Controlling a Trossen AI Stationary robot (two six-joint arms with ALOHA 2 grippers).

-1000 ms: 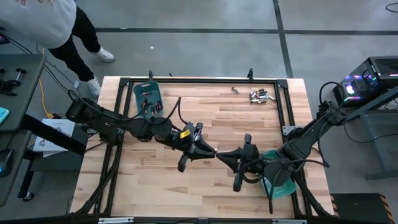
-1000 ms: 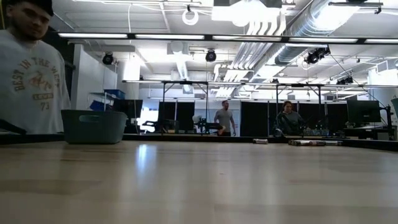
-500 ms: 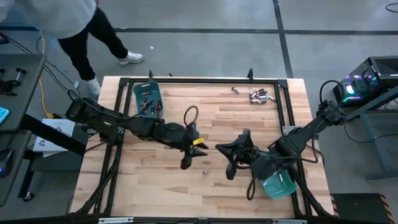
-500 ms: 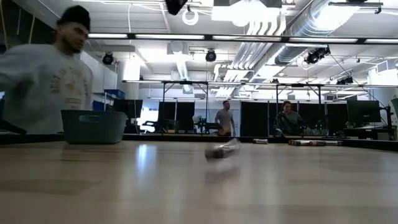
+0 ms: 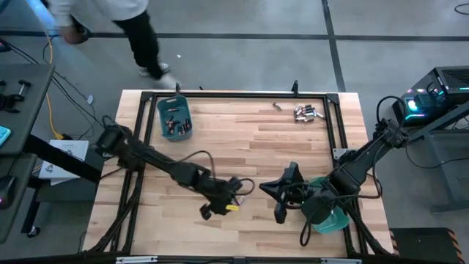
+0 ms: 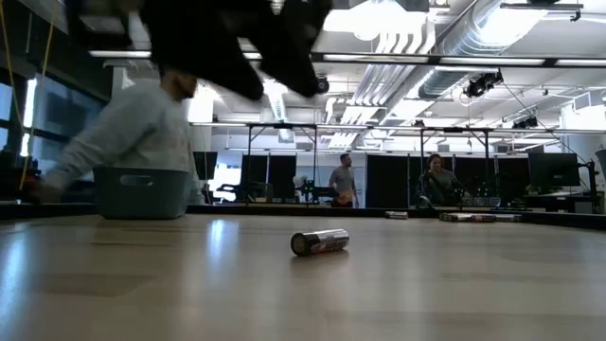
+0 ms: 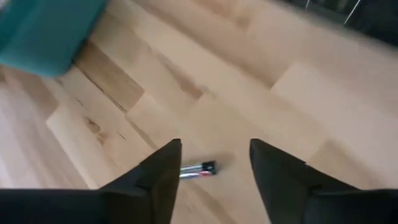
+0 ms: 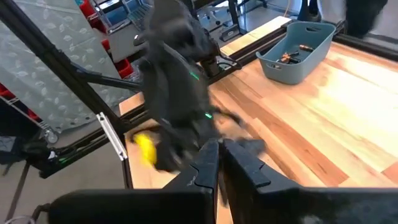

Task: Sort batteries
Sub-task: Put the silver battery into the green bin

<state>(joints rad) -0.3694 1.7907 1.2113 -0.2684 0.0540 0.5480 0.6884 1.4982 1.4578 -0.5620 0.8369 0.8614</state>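
Note:
One battery (image 7: 198,168), dark with a silvery end, lies on its side on the wooden table (image 5: 220,147); it also shows in the low view (image 6: 319,242). My left gripper (image 7: 214,165) is open just above it, pointing down at a slant, one finger to each side and touching nothing; in the high view it stands mid-table near the front (image 5: 240,192). My right gripper (image 8: 217,162) is shut and empty, held higher and just to the right (image 5: 262,187). More batteries (image 5: 308,112) lie loose at the far right.
A teal bin (image 5: 174,117) holding several batteries stands at the far left. A second teal bin (image 5: 328,216) sits under my right arm at the near right. A black frame (image 5: 242,95) runs round the table. A person (image 5: 139,29) walks past the far left corner.
The two grippers met tip to tip over mid-table; the battery then dropped, rolled briefly and now lies still. My left gripper has come down toward the near edge, rolling its wrist, and hangs over the battery. The person has walked along the far side.

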